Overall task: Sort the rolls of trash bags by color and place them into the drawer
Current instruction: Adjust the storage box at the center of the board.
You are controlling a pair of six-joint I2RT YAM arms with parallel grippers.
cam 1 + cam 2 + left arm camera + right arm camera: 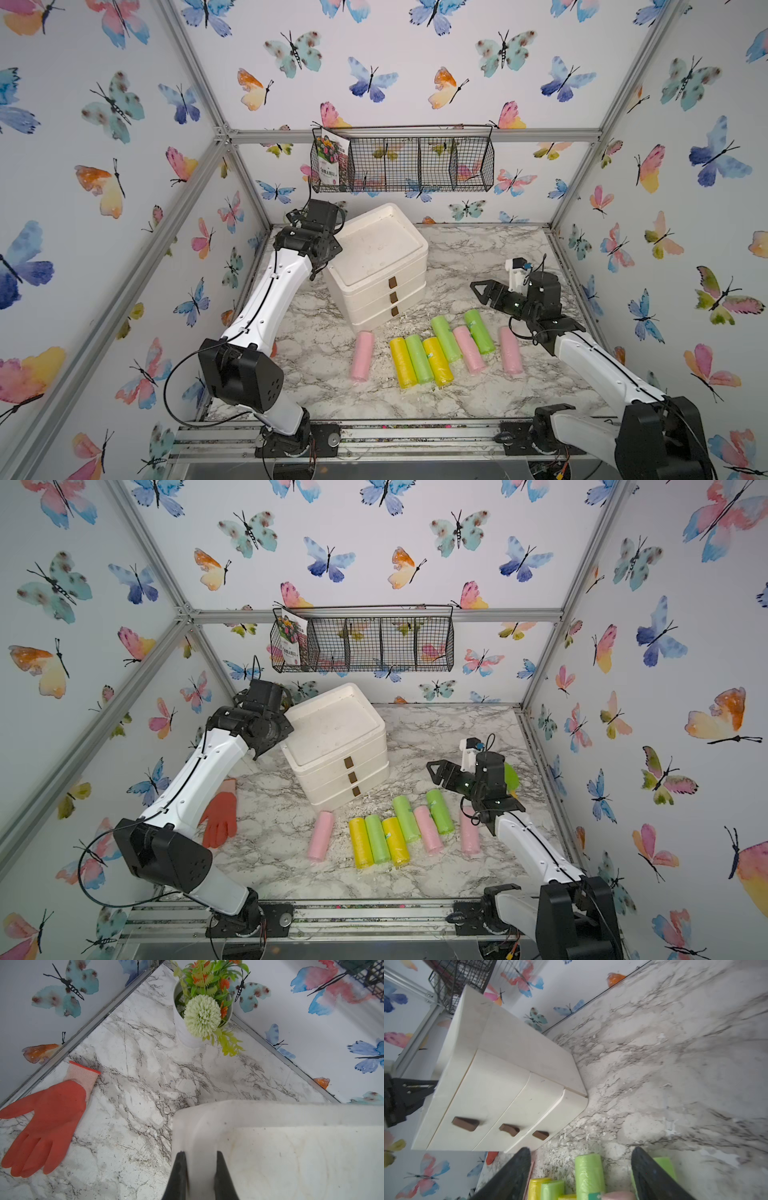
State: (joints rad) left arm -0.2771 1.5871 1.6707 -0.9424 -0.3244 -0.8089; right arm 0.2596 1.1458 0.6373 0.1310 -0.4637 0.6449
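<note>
Marble tabletop [469, 257] holds all 8 rolls of trash bags [419, 359]; drawer unit [380, 249] is closed. Left gripper [200, 1153] seems clamped on its rim; right gripper [581, 1148] has jaws spread wide, empty. Next: pull a handle [466, 1123].

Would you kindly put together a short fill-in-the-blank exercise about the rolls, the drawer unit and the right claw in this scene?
1. On the table lie three pink rolls, three green rolls and ___ yellow rolls.
2. The white drawer unit has ___ brown handles, and every drawer is shut.
3. The right claw, near the green rolls, has its jaws ___.

Missing words: two; three; open.
</note>
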